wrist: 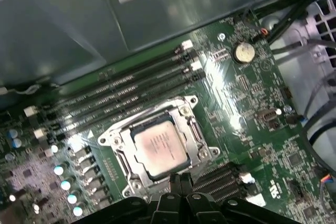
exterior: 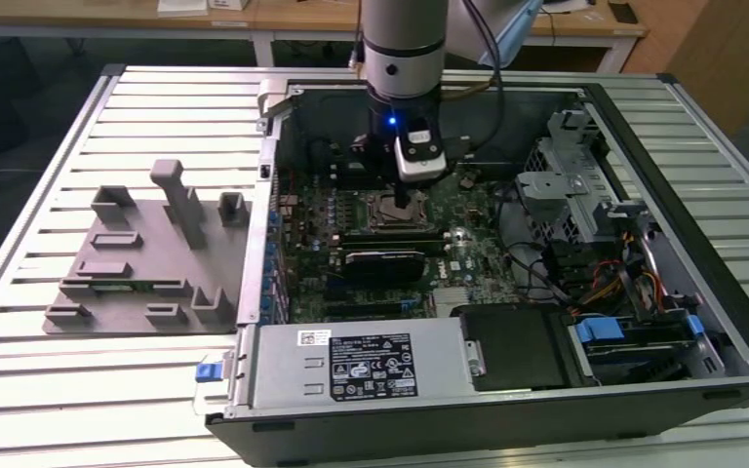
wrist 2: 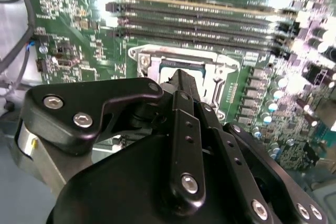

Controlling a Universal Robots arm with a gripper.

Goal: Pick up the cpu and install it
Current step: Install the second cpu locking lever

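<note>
One small silver-topped square cpu (wrist: pixel 159 149) already lies seated in its metal-framed socket (wrist: pixel 195 132) — we hover our black gripper (wrist: pixel 180 178) just above, fingers together, empty.

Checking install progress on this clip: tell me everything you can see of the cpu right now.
The cpu is a small flat square chip with a silver-grey metal top plate and a thin pale rim. In the first wrist view it lies flat inside the metal socket frame on the green motherboard, top plate facing up with faint markings. The gripper hangs just above the socket's edge; I cannot tell if it touches the chip.
</note>
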